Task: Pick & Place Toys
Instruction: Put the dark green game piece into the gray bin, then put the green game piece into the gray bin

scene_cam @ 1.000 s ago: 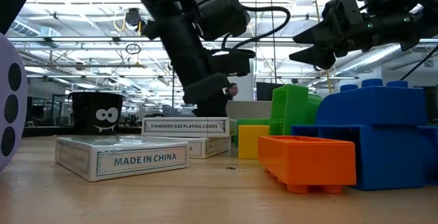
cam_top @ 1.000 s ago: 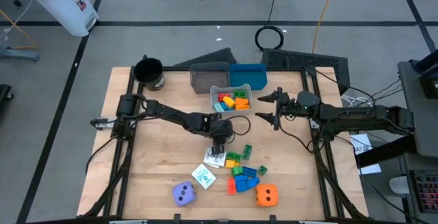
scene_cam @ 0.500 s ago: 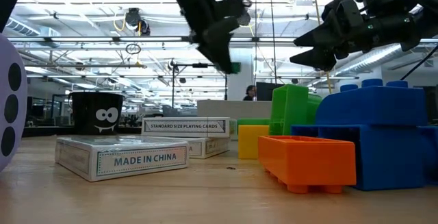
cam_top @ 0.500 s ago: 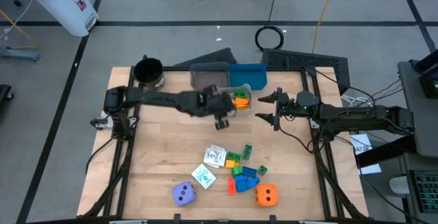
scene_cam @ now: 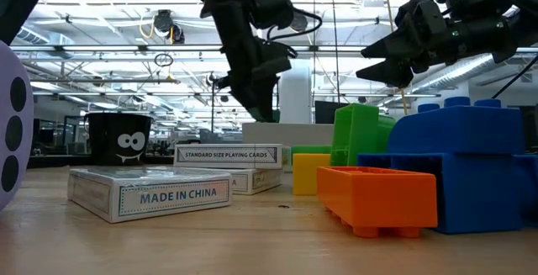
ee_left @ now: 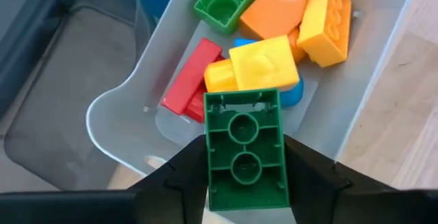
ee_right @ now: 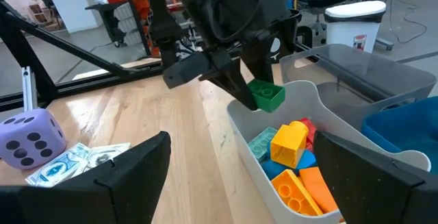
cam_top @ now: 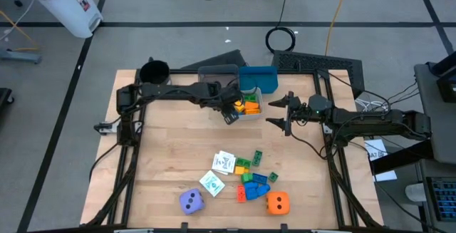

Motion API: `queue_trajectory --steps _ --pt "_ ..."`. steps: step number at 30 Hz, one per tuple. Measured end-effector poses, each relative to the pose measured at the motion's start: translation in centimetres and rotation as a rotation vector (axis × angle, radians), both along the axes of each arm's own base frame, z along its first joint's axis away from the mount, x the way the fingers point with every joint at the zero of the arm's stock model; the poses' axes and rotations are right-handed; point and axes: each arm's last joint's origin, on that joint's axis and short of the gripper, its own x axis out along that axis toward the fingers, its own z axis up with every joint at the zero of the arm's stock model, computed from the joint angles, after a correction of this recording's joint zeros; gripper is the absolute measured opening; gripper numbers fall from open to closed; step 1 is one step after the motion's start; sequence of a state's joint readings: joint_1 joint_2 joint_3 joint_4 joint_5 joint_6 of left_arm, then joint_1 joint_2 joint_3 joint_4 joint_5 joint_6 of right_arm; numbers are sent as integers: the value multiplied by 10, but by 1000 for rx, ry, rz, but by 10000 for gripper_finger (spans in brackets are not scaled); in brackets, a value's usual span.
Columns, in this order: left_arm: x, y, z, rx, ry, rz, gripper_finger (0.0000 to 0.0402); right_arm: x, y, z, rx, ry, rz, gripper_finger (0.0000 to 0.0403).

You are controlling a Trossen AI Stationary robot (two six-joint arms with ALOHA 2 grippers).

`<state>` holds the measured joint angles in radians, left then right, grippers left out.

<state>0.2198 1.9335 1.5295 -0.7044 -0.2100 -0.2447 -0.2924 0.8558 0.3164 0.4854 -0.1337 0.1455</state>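
My left gripper is shut on a green building block and hovers over the near left corner of a pale bin that holds red, yellow, orange, green and blue blocks. The right wrist view also shows the green block above the bin's rim. More toys lie on the table nearer the front: loose blocks, three card boxes, a purple die and an orange die. My right gripper hangs open to the right of the bin, holding nothing. My left gripper pinches the green block by its two long sides between its two fingers. The fingers slant down from the table's left. The block hangs clear above the bin, its hollow underside toward the wrist camera.
A grey bin and a blue bin stand at the far edge behind the pale bin. A black cup sits at the far left corner. Bare wood lies between the bins and the toys.
My left gripper has risen from the toys near the card boxes and gone toward the far edge, rolling its wrist. It now hangs over the pale bin. The green block has come up with it, clear of the table.
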Motion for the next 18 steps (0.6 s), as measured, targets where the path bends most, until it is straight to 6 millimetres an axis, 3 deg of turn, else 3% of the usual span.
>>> queue_trajectory --steps 6,11,15,18 --pt "0 0 0 7 5 -17 229 0 0 0 0 0 0 345" --pt "0 -1 0 10 10 -29 250 0 0 0 0 0 0 345" --pt "-3 -9 15 -42 -46 -73 254 0 1 0 0 0 7 345" --pt "1 -26 28 -59 -129 -135 254 1 5 1 -3 -9 27 345"
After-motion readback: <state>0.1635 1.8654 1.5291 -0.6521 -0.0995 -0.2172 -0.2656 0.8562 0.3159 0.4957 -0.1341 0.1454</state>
